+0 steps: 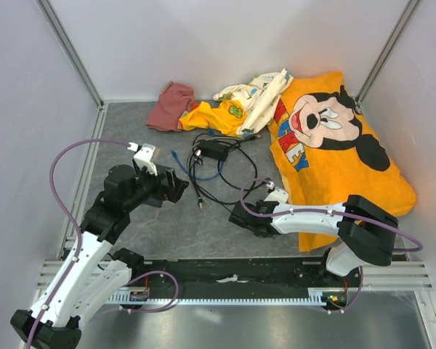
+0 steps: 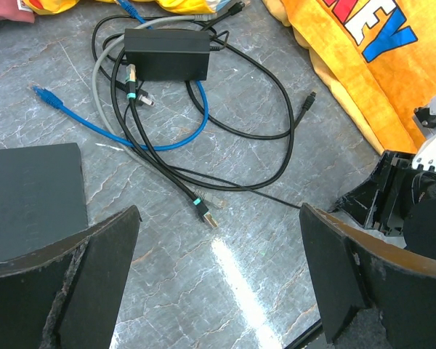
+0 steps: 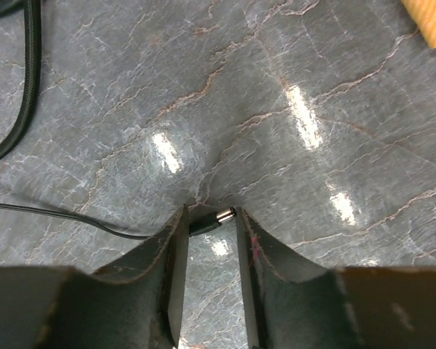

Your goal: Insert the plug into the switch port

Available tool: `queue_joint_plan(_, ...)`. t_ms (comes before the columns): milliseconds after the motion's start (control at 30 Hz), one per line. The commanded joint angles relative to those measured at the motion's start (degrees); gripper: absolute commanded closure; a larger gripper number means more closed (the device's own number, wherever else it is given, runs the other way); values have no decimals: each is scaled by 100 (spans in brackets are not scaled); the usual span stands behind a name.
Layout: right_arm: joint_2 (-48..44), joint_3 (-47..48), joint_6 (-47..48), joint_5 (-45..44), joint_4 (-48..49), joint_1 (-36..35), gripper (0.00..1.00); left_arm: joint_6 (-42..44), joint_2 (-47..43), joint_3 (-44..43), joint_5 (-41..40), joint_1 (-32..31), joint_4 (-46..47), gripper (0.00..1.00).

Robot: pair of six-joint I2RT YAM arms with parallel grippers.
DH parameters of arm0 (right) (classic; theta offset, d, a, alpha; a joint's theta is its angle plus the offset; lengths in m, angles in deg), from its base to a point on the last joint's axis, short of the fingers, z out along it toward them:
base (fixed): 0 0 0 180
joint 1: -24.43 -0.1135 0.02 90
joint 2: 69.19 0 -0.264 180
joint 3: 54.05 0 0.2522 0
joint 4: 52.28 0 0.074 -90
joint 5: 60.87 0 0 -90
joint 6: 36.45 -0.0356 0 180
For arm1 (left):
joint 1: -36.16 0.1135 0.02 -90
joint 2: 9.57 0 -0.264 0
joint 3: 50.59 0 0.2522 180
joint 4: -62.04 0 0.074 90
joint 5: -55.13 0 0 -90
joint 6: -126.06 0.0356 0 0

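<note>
Lying: one switch (image 2: 166,52), one blue cable (image 2: 160,142).

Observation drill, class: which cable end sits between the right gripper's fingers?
The thin black cable's metal-tipped barrel plug; the blue cable's plug lies apart, ungripped.

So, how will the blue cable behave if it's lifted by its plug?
Probably floppy: the blue cable lies in a loose curve on the table. Likely light, since it is thin. It may snag: it crosses the black cables beside the switch, so pulling the plug could drag them along.
</note>
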Motion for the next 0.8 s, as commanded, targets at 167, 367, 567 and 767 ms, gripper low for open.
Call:
queue_joint_plan(167, 81, 76, 185, 203, 483, 16, 86, 80, 22, 38, 117, -13, 116, 2)
queue_joint_plan(367, -191, 444, 1054, -315, 624, 147, 100, 89, 48, 47, 73, -13, 107, 3)
queue_joint_plan(567, -753, 1481, 3605, -1562, 1132, 797, 100, 89, 74, 47, -50, -13, 90, 3)
queue_joint_plan(767, -1061, 2782, 6965, -1934, 2835, 1808, 100, 98, 74, 47, -217, -13, 81, 3)
